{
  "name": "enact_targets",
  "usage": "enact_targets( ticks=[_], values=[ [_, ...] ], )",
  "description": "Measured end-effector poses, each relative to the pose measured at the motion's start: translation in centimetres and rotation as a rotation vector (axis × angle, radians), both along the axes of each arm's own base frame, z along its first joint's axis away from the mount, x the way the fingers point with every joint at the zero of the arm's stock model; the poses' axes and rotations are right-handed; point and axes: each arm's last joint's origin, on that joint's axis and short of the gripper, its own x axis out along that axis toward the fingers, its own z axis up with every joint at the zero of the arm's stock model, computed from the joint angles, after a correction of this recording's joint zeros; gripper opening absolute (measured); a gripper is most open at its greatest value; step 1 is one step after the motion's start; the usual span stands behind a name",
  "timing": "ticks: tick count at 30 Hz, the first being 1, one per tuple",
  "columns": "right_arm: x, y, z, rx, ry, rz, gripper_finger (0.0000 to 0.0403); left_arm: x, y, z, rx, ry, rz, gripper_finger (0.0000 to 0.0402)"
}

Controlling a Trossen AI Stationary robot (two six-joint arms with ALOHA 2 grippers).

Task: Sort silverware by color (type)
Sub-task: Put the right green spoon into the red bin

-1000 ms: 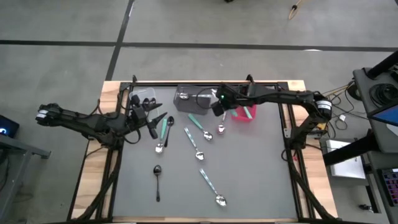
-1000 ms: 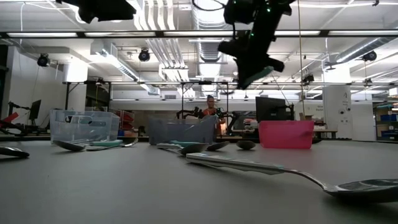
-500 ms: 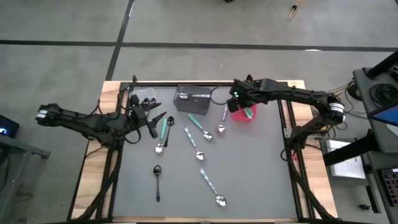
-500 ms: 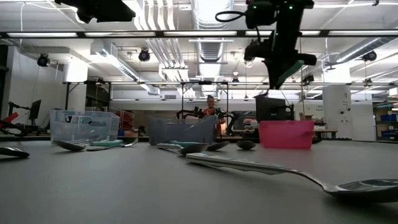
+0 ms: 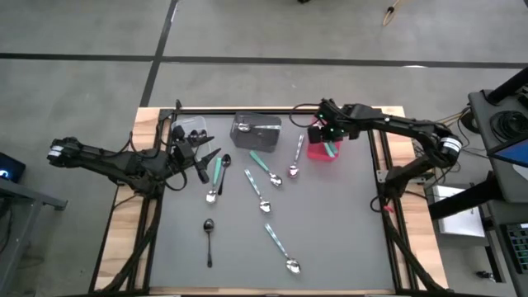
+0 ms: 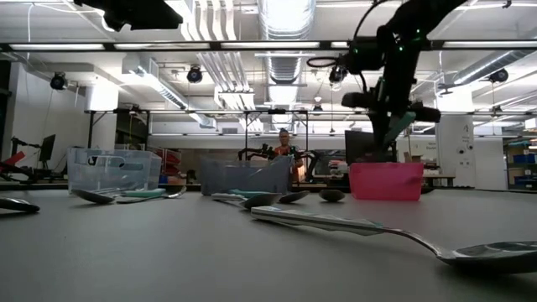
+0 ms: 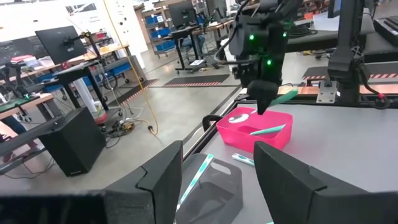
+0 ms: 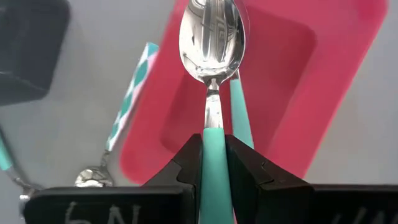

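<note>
My right gripper (image 5: 327,134) hangs over the red bin (image 5: 323,152) at the table's far right, shut on a teal-handled spoon (image 8: 213,74). Another teal-handled spoon (image 8: 240,115) lies inside that bin. Several spoons lie flat on the grey mat: teal-handled ones (image 5: 264,162), a silver one (image 5: 295,157) and black ones (image 5: 209,239). My left gripper (image 5: 202,162) hovers open over the mat's far left, nothing between its fingers (image 7: 163,177). My right gripper pinches the spoon's teal handle (image 8: 214,146) between its two fingers. The fingers slant steeply down from above. The spoon runs along them, its silver bowl (image 8: 212,34) sticking out past the fingertips. It hangs clear above the red bin's inside.
A dark grey bin (image 5: 256,132) and a clear bin (image 5: 191,128) stand along the far edge, left of the red one. In the low view a silver spoon (image 6: 377,228) lies close in front. A person (image 6: 284,144) is in the room far behind the table.
My right gripper has carried the teal-handled spoon toward the table's right edge, from beside the grey bin to over the red bin. It has sunk lower and rolled about its own axis. It has stayed shut on the spoon.
</note>
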Motion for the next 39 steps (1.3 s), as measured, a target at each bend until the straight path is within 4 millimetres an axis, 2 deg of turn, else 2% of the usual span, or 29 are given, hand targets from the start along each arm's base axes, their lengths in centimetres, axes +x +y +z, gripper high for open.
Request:
enact_targets(
  ticks=[5,12,39],
  values=[
    [-0.8,-0.5,-1.3,0.021,0.023,-0.035,0.0039,0.0,0.0,0.0,0.0,0.0,0.0,0.0178],
    [-1.2,-0.9,-1.9,0.012,0.016,-0.04,0.0039,0.0,0.0,0.0,0.0,0.0,0.0,0.0178],
    [0.4,-2.3,-5.4,0.024,0.095,0.081,0.0039,0.0,0.0,0.1,0.004,-0.005,0.017,0.0178]
  ],
)
